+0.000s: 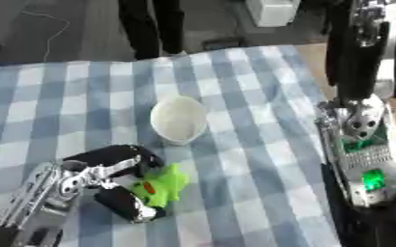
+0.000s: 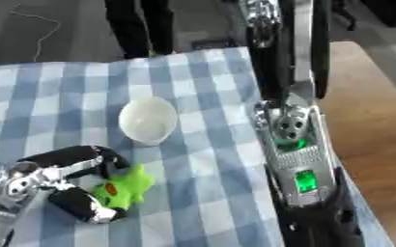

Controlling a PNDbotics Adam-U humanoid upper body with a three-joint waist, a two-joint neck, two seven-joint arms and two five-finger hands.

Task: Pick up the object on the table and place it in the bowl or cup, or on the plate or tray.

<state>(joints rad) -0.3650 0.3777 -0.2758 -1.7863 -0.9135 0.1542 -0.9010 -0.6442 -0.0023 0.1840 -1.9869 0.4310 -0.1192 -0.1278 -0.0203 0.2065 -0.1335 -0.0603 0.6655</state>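
Left hand [image 1: 108, 181] is open around a lime-green toy [image 1: 162, 185] with an orange patch, low on the blue-checked tablecloth [image 1: 244, 159]; toy is between fingers above and thumb below, likely for lifting. White cup [image 1: 179, 118] is set just beyond the hand, open side up, unobstructed. Right forearm [image 1: 362, 144] is parked along the table's right edge, clear of the work; its fingers cannot be told.
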